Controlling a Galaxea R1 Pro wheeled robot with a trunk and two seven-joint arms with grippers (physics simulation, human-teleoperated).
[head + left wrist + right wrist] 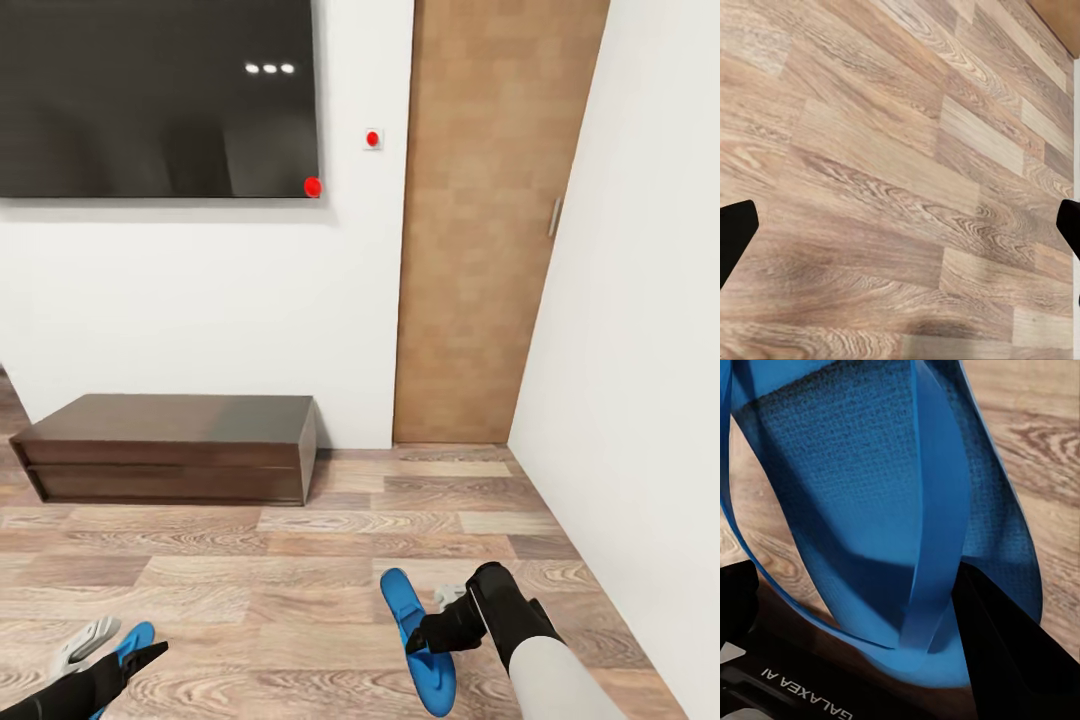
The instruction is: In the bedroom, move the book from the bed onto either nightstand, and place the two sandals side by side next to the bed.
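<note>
The right pincer (432, 634) is clenched on a blue sandal (415, 640), one black finger (1009, 652) pressed against the strap (937, 510). That sandal hangs just above the wood floor (300, 580), its long axis running away from the robot toward the low sideboard (170, 447), its near end in view beside the arm. The left pincer (140, 655) sits at the lower left beside a second blue sandal (128, 640), mostly hidden; from its wrist camera the fingertips (735, 232) stand wide apart over bare planks, though whether it grips that sandal I cannot tell.
</note>
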